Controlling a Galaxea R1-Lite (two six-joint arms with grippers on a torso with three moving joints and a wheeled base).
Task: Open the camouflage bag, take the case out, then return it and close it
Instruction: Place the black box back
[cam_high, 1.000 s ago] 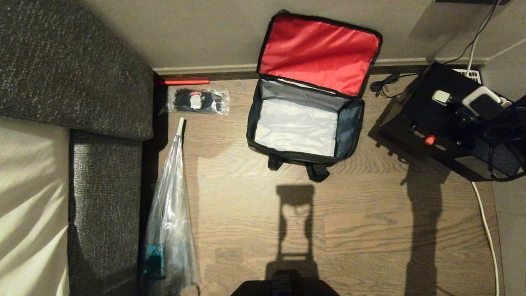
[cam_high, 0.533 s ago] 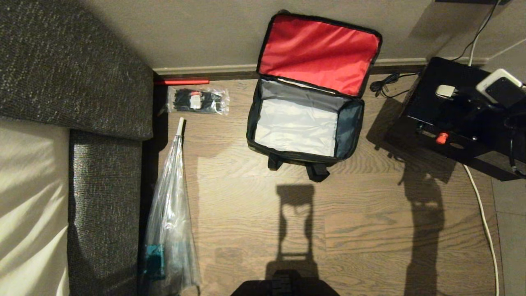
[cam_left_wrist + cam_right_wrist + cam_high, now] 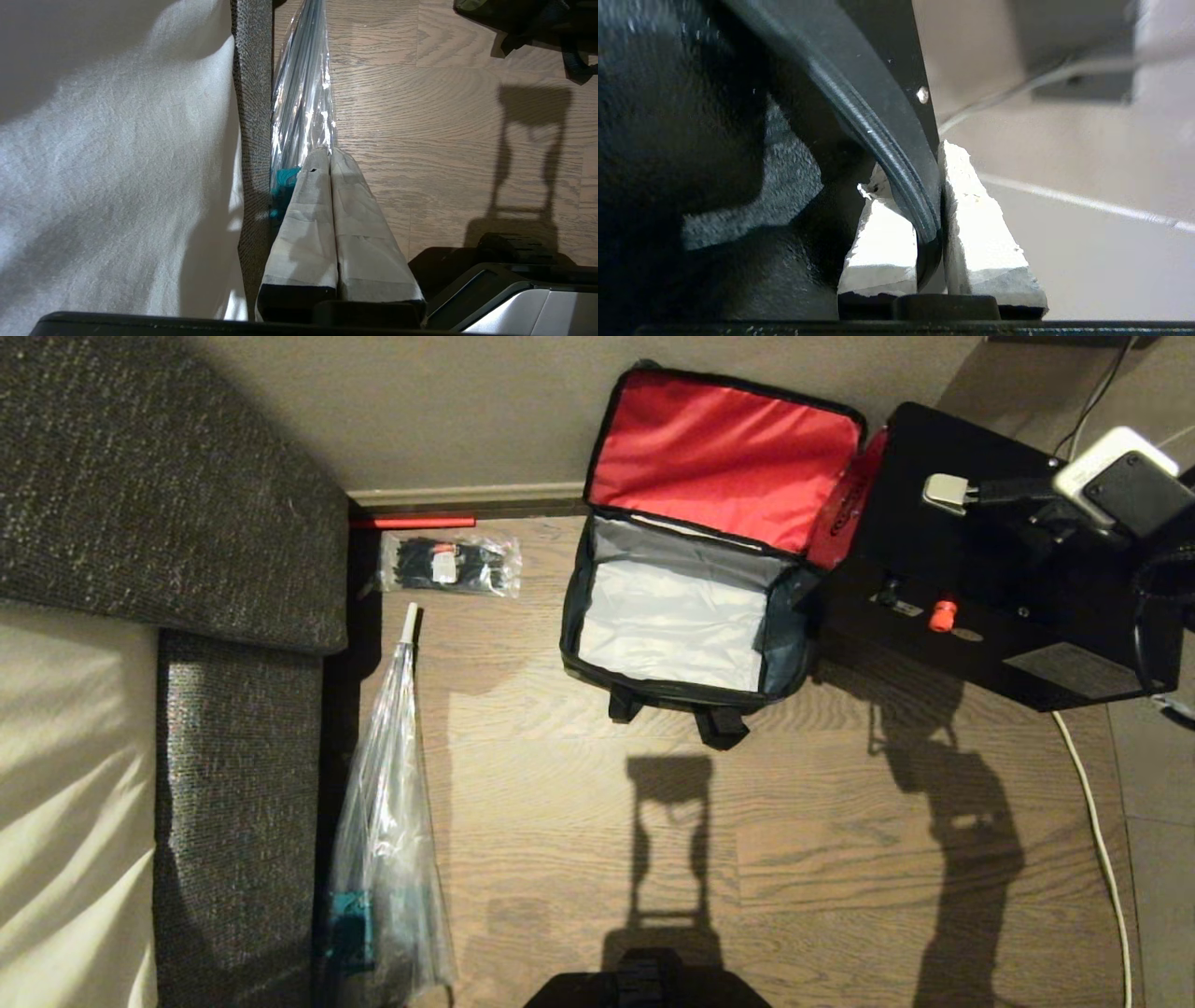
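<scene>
The camouflage bag [image 3: 681, 616] lies open on the wooden floor, its red-lined lid [image 3: 724, 457] leaning back against the wall and its pale grey inside bare. The case [image 3: 971, 579], a black box with a small red knob [image 3: 942, 615], hangs in the air at the bag's right side and overlaps its right edge. My right gripper [image 3: 952, 492] is on top of the case. In the right wrist view the right gripper [image 3: 920, 172] is shut on the case's black strap [image 3: 887, 135]. My left gripper [image 3: 327, 151] is shut and empty, parked well above the floor beside the sofa.
A dark sofa with a pale cushion [image 3: 187, 523] fills the left. A clear folded umbrella [image 3: 387, 821] and a packet of black ties [image 3: 450, 565] lie beside it. A white cable [image 3: 1102, 840] runs down the right. My base [image 3: 649, 980] is at the front.
The case, held by my right gripper, has risen and moved left, from clear of the bag to over its right edge. The bag and the left arm have not moved.
</scene>
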